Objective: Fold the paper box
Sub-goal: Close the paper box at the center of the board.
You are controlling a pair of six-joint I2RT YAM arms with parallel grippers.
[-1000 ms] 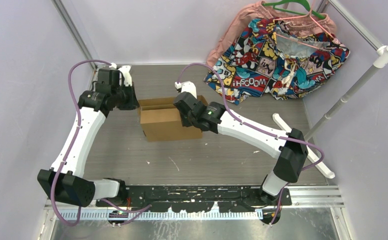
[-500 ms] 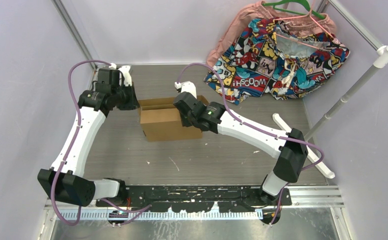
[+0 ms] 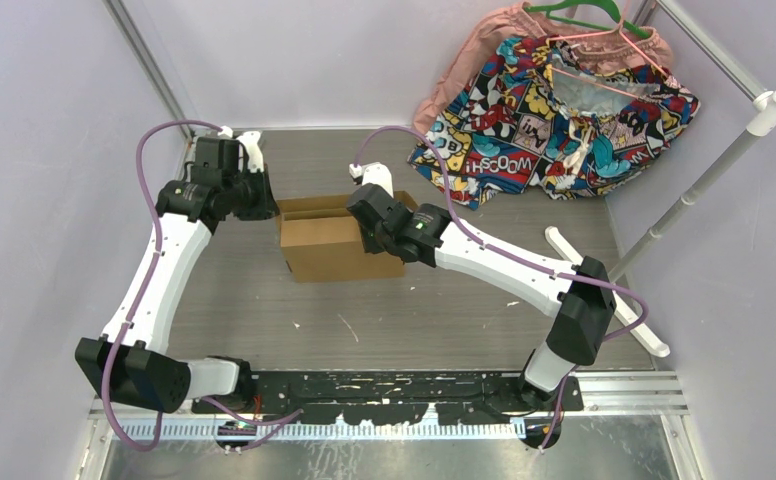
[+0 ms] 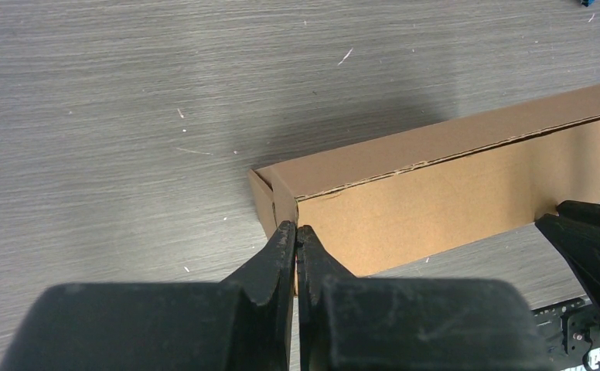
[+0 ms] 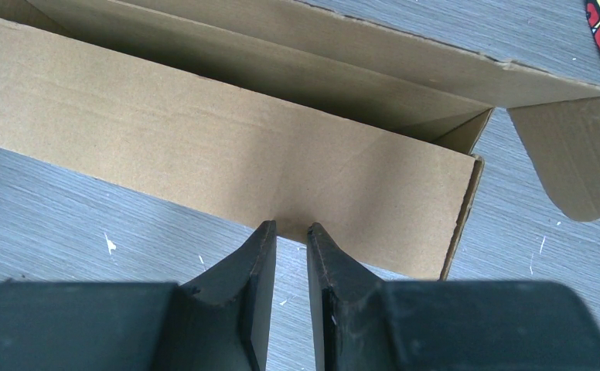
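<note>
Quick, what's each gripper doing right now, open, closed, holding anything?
Left gripper: shut, tips at the paper box corner; a pinch cannot be told.
Right gripper: slightly open, nothing between, tips against the box.

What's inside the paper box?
Through the open top of the paper box, only bare cardboard inner walls show. Its front panel hides the floor, so contents there are unknown.

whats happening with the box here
A two-armed robot is working on a brown paper box on the table. The left pincer, shut, has its tips at the box's left end corner. The right pincer, slightly open, points at a long side wall. The box is partly formed, top open, one rounded flap sticking out.
</note>
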